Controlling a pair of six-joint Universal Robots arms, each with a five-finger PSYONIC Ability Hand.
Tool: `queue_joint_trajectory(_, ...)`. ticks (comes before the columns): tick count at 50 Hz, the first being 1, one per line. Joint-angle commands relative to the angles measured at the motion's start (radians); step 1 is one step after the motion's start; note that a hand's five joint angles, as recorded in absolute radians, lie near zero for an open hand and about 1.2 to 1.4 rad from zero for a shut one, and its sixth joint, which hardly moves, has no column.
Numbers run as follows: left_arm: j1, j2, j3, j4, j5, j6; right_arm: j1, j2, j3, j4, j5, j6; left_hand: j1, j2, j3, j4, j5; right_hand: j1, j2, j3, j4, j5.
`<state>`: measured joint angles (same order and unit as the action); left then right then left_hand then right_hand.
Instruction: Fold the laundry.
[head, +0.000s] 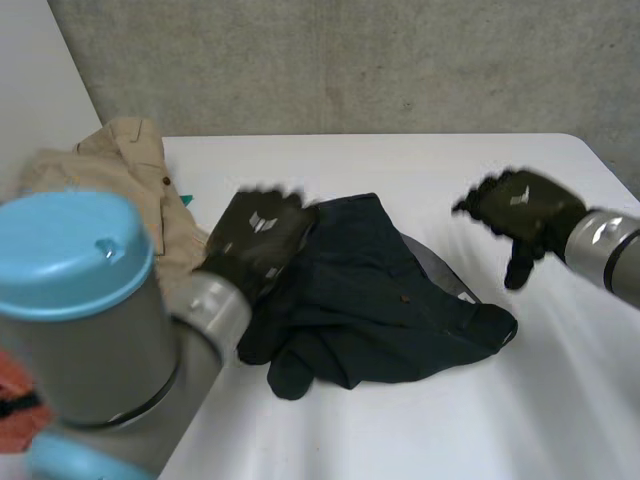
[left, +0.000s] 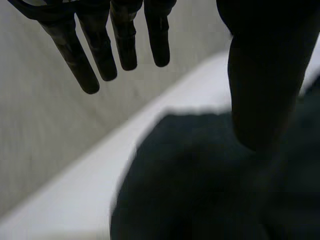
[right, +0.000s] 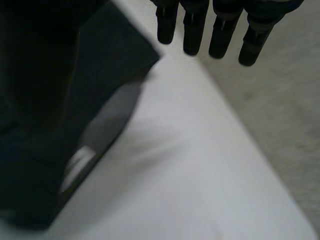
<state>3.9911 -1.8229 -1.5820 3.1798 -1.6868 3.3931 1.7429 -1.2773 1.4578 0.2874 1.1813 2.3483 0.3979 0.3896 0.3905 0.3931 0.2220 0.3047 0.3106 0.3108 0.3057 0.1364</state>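
Observation:
A dark crumpled garment (head: 380, 300) lies in the middle of the white table (head: 500, 420), with a grey inner lining showing at its right side. My left hand (head: 258, 235) hovers over the garment's left edge. In the left wrist view its fingers (left: 100, 50) are straight and apart from the thumb, with the dark cloth (left: 200, 190) below and nothing in its grip. My right hand (head: 520, 205) hangs above bare table to the right of the garment. Its fingers (right: 220, 30) are straight and empty, and the garment's edge (right: 45, 100) lies under its palm side.
A beige garment (head: 130, 170) is heaped at the table's back left corner, with a small teal bit (head: 186, 200) beside it. Something orange (head: 15, 400) lies at the near left. A concrete wall runs behind the table's far edge.

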Motion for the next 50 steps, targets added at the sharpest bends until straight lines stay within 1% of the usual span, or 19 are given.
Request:
queue_joint_trajectory(1,0.06,0.021,-0.19,-0.061,0.032,-0.096,0.007,0.004,0.111,0.01,0.001,-0.08,0.109,0.117,0.116,0.114,0.11,0.181,0.175,0.175,0.18,0.175)
queue_joint_trajectory(6,0.077,-0.032,-0.236,-0.034,0.078,-0.167,0.006,0.006,0.203,-0.103,-0.011,-0.118,0.077,0.085,0.084,0.082,0.078,0.155,0.149,0.149,0.154,0.148)
queue_joint_trajectory(7,0.079,-0.05,-0.236,-0.021,0.082,-0.179,0.006,0.007,0.228,-0.138,-0.014,-0.135,0.019,0.027,0.026,0.024,0.02,0.12,0.114,0.114,0.119,0.114)
queue_joint_trajectory(13,0.082,-0.096,-0.222,0.037,0.053,-0.182,0.012,0.036,0.294,-0.246,-0.025,-0.164,-0.049,-0.041,-0.042,-0.045,-0.048,0.075,0.07,0.069,0.074,0.069)
queue_joint_trajectory(21,0.077,-0.174,-0.196,0.147,0.012,-0.146,0.012,0.124,0.311,-0.355,-0.014,-0.126,-0.052,-0.044,-0.045,-0.048,-0.051,0.16,0.155,0.154,0.159,0.154)
queue_joint_trajectory(23,0.071,-0.206,-0.177,0.166,0.006,-0.114,0.012,0.142,0.309,-0.356,-0.006,-0.119,-0.044,-0.035,-0.036,-0.039,-0.042,0.28,0.274,0.274,0.279,0.274)
queue_joint_trajectory(24,0.066,-0.225,-0.167,0.173,0.002,-0.088,0.013,0.147,0.306,-0.359,-0.002,-0.115,0.006,0.014,0.013,0.011,0.007,0.473,0.467,0.467,0.472,0.466)
queue_joint_trajectory(26,0.062,-0.239,-0.153,0.178,0.004,-0.055,0.013,0.147,0.303,-0.366,-0.005,-0.112,0.184,0.193,0.192,0.189,0.186,0.723,0.717,0.717,0.722,0.717)
queue_joint_trajectory(27,0.063,-0.249,-0.136,0.19,0.002,-0.022,0.017,0.145,0.29,-0.379,-0.002,-0.103,0.523,0.531,0.53,0.527,0.524,1.088,1.082,1.082,1.087,1.082)
queue_joint_trajectory(28,0.063,-0.254,-0.125,0.199,0.002,-0.005,0.02,0.142,0.282,-0.39,-0.002,-0.095,0.7,0.709,0.708,0.705,0.702,1.091,1.086,1.085,1.091,1.085)
queue_joint_trajectory(29,0.069,-0.259,-0.092,0.227,0.001,0.027,0.03,0.138,0.263,-0.413,0.003,-0.072,0.995,1.004,1.003,1.0,0.997,1.092,1.086,1.085,1.091,1.085)
queue_joint_trajectory(34,0.126,-0.25,0.065,0.327,0.007,0.132,0.07,0.112,0.167,-0.507,0.044,0.057,0.998,1.007,1.006,1.003,1.0,1.092,1.086,1.085,1.091,1.085)
queue_joint_trajectory(37,0.177,-0.222,0.223,0.399,0.033,0.178,0.101,0.085,0.061,-0.579,0.095,0.17,0.998,1.007,1.006,1.003,1.0,1.092,1.086,1.085,1.091,1.085)
queue_joint_trajectory(38,0.2,-0.211,0.308,0.429,0.059,0.181,0.112,0.07,0.003,-0.621,0.131,0.245,0.998,1.007,1.006,1.003,1.0,1.092,1.086,1.085,1.091,1.085)
queue_joint_trajectory(40,0.218,-0.208,0.396,0.456,0.093,0.177,0.118,0.055,-0.052,-0.672,0.176,0.327,0.998,1.007,1.006,1.003,1.0,1.092,1.086,1.085,1.091,1.085)
queue_joint_trajectory(41,0.236,-0.207,0.481,0.477,0.116,0.166,0.119,0.035,-0.097,-0.73,0.217,0.409,0.998,1.007,1.006,1.003,1.0,1.092,1.086,1.085,1.091,1.085)
queue_joint_trajectory(45,0.26,-0.216,0.65,0.482,0.127,0.099,0.124,0.009,-0.169,-0.874,0.274,0.579,0.998,1.007,1.006,1.003,1.0,1.092,1.086,1.085,1.091,1.085)
queue_joint_trajectory(48,0.263,-0.223,0.703,0.465,0.131,0.051,0.129,0.006,-0.191,-0.927,0.274,0.634,0.998,1.007,1.006,1.003,1.0,1.092,1.086,1.085,1.091,1.085)
queue_joint_trajectory(50,0.261,-0.223,0.708,0.44,0.139,0.019,0.133,0.006,-0.194,-0.901,0.259,0.631,0.998,1.007,1.006,1.003,1.0,1.092,1.086,1.085,1.091,1.085)
